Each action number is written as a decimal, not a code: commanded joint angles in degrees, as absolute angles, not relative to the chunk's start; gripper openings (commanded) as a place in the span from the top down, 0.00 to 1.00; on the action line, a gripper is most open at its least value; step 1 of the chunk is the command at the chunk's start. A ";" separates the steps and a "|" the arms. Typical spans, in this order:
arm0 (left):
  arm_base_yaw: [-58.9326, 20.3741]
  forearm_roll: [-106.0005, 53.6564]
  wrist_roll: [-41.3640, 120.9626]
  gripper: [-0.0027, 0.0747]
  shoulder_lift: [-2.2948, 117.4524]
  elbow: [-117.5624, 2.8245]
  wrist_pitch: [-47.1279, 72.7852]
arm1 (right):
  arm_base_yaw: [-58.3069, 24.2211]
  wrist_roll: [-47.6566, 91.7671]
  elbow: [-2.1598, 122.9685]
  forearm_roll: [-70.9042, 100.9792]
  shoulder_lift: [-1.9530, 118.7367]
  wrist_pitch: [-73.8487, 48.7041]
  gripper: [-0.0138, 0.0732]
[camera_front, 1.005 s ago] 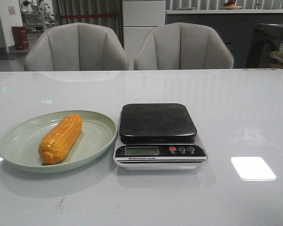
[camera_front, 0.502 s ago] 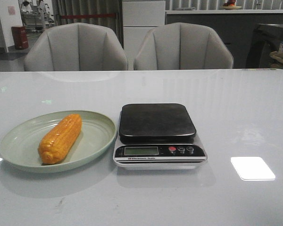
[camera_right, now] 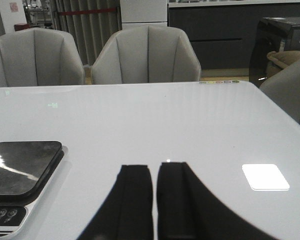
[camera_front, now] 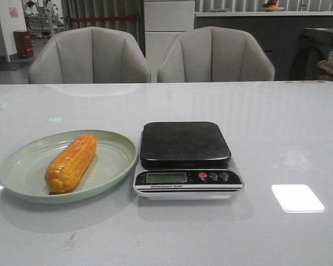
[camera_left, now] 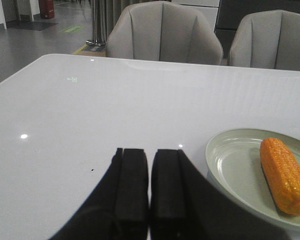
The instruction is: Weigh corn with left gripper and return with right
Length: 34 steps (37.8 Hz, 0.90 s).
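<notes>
The orange-yellow corn (camera_front: 71,162) lies on a pale green plate (camera_front: 114,166) at the table's left; it also shows in the left wrist view (camera_left: 285,175) on the plate (camera_left: 230,165). A kitchen scale (camera_front: 186,158) with a black empty platform stands right of the plate; its corner shows in the right wrist view (camera_right: 22,172). My left gripper (camera_left: 150,152) is shut and empty, raised over the table, left of the plate. My right gripper (camera_right: 154,167) is shut and empty, right of the scale. Neither gripper shows in the front view.
Two grey chairs (camera_front: 89,55) (camera_front: 215,54) stand behind the table's far edge. A bright light patch (camera_front: 297,198) reflects on the white tabletop (camera_front: 277,127) at the right. A dark counter is at the back right.
</notes>
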State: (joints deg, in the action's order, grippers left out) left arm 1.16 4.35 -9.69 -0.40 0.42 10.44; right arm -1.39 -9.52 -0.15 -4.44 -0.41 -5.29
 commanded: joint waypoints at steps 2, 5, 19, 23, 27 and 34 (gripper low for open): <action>1.17 3.99 -9.74 0.82 -1.59 2.23 5.76 | -0.78 -8.86 -2.22 -5.24 -1.66 4.90 0.62; 1.17 3.99 -9.74 0.82 -1.47 2.23 5.76 | -0.78 -8.86 -2.07 -5.24 -1.66 4.15 0.62; 1.17 3.99 -9.74 0.82 -1.47 2.23 5.76 | -0.78 -8.86 -2.07 -5.24 -1.66 3.77 0.62; 1.17 3.99 -9.74 0.82 -1.47 2.23 5.76 | -0.78 -8.86 -2.07 -5.24 -1.66 3.77 0.62; 1.17 3.99 -9.74 0.82 -1.47 2.23 5.76 | -0.78 -8.86 -2.07 -5.24 -1.66 3.77 0.62; 1.17 3.99 -9.74 0.82 -1.47 2.23 5.76 | -0.78 -8.86 -2.07 -5.24 -1.66 3.77 0.62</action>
State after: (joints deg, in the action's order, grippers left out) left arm 1.16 4.26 -9.57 -0.40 0.42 10.33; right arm -1.15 -9.52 -1.45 -4.44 -0.56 -1.26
